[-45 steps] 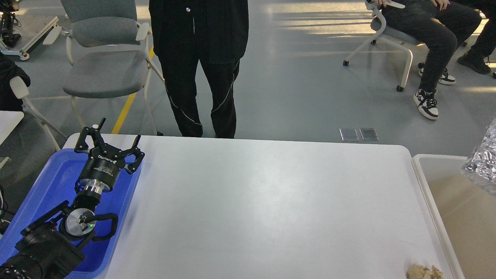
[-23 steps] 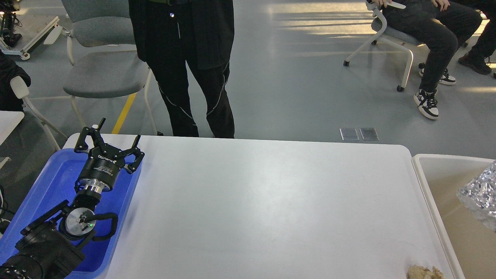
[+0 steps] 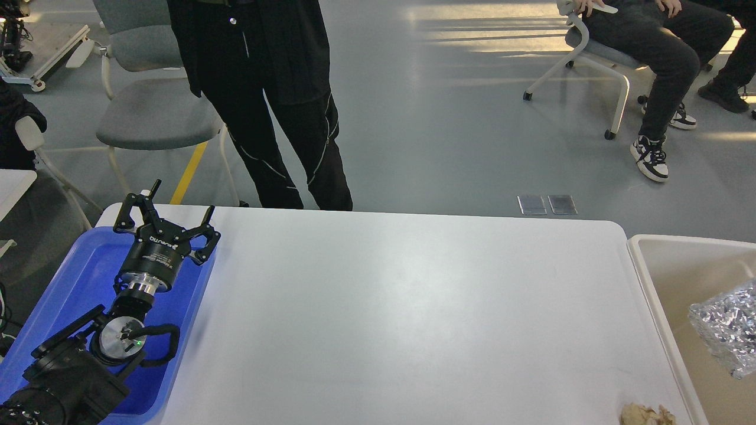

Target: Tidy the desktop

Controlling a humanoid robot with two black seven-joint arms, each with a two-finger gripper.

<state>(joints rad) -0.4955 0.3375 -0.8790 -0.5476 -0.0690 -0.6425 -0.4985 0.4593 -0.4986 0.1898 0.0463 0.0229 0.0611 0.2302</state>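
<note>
The white desktop (image 3: pixel 401 307) fills the middle of the head view. A crumpled beige paper wad (image 3: pixel 647 415) lies on its front right corner. My left gripper (image 3: pixel 171 206) is open and empty, held over the far right edge of the blue tray (image 3: pixel 77 277) at the table's left end. A crumpled silver foil lump (image 3: pixel 723 327) is inside the off-white bin (image 3: pixel 649 277) at the right end of the table. My right arm and gripper are out of view.
A person in black (image 3: pixel 266 100) stands just behind the table's far edge at the left. A grey chair (image 3: pixel 153 112) is behind them. Seated people (image 3: pixel 655 53) are at the far right, away from the table.
The foil lump has dropped from the bin's upper right down into the bin. The standing person has stepped to the left. My left arm has not moved.
</note>
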